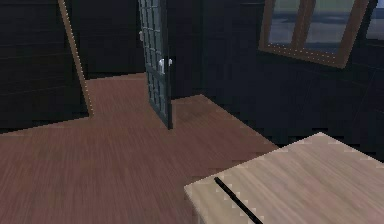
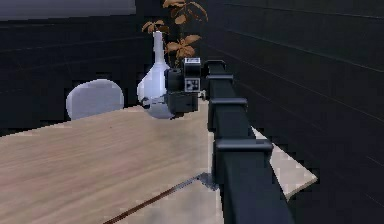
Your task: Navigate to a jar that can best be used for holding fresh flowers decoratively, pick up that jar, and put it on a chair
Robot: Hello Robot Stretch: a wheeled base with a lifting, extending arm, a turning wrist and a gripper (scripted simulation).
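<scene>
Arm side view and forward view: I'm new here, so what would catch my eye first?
In the arm side view, a white long-necked vase stands at the wooden table's far end, with the dark arm and its gripper near it and a white chair to its left. In the forward view, a door stands ajar at top centre and a wood-framed window sits at upper right.

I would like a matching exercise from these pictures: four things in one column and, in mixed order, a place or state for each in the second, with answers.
1. white vase
2. white chair
3. door
4. window

A. forward view's top right
B. beyond the table's far edge
C. forward view's top middle
D. in front of brown-leaved stems

Pairs: 1-D, 2-B, 3-C, 4-A
</scene>
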